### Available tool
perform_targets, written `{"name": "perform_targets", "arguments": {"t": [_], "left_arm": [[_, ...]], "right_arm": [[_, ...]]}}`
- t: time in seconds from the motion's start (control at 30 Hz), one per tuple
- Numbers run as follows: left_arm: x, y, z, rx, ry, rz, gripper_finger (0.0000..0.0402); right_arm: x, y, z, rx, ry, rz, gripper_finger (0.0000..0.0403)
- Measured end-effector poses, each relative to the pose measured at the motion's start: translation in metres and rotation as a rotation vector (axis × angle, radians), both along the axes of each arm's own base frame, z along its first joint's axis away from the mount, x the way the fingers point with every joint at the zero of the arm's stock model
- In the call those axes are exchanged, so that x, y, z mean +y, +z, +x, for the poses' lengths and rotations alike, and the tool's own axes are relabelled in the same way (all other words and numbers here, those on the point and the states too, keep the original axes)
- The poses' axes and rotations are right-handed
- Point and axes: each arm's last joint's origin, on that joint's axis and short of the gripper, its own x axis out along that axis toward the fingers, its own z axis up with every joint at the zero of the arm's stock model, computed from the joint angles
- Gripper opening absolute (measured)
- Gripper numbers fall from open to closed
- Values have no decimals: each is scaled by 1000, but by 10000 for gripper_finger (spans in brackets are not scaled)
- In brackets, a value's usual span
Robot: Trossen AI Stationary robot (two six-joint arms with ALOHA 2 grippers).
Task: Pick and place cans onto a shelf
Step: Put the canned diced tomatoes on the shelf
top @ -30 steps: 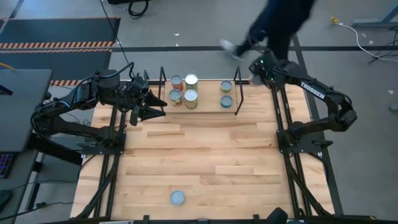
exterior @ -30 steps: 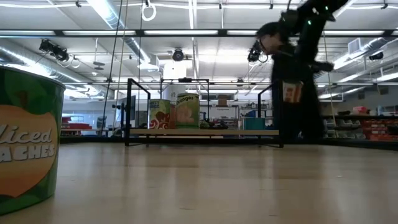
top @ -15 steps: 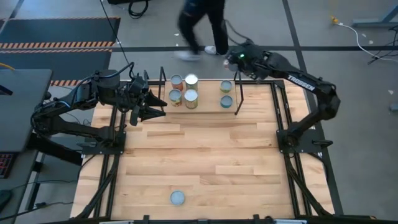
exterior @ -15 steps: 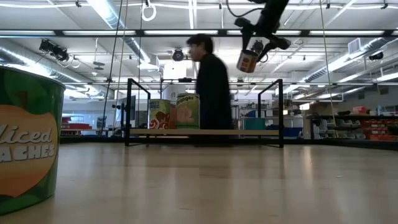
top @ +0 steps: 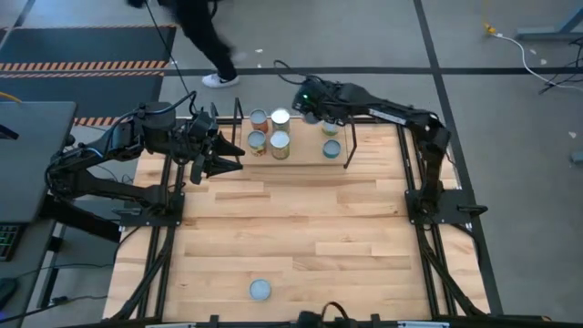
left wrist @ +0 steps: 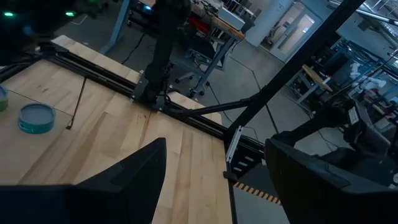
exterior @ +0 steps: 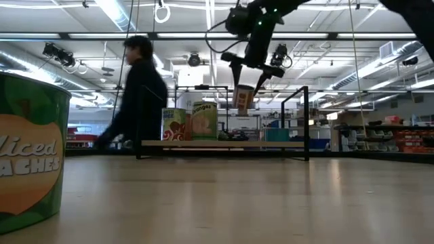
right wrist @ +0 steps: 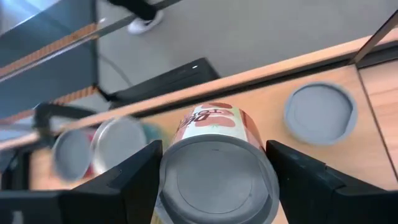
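Several cans stand upright on the shelf [top: 305, 138] at the table's far edge: a group on its left part [top: 269, 132] and two teal ones [top: 331, 138] toward its right end. My right gripper [top: 310, 97] hangs over the shelf's middle, shut on an orange-and-white can [exterior: 243, 98] that is above the board [exterior: 224, 144]. My left gripper [top: 230, 155] waits open at the shelf's left end, nothing between its fingers [left wrist: 124, 186]. One more can [top: 260, 290], green-labelled [exterior: 27, 149], stands alone near the table's front edge. My right gripper pinches the can's round side near its grey top end [right wrist: 217, 177], one finger [right wrist: 134, 180] on each side. The fingers come from above, slanting down. The can hangs below them, lifted clear of the shelf, its labelled body [right wrist: 214, 119] pointing downward.
Thin black rod uprights [top: 349, 137] flank the shelf at both ends [top: 237, 118]. Bare board lies between the left can group and the two teal cans. A person [exterior: 139, 95] walks past behind the table's far edge.
My right gripper has swung along the far edge toward the table's left, carrying the can from beyond the shelf's right end to over its middle, and has rolled as it went. The person behind the table has walked leftward.
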Motion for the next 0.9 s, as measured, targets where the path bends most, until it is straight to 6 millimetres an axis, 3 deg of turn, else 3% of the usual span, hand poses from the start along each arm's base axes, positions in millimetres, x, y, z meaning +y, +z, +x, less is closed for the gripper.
{"name": "perform_targets", "arguments": {"t": [0.23,0.5,0.67,0.9], "left_arm": [[0,0,0,1,1,-5,275],[-1,0,-4,8,-33,-15,275],[-4,5,-23,-20,-98,-8,275],[-8,13,-59,-71,-44,58,275]], "right_arm": [[-32,-26,18,-31,-136,101,270],[-41,-48,19,-32,-291,242,270],[-47,-55,22,-92,-372,286,270],[-48,-65,25,-103,-435,305,271]]}}
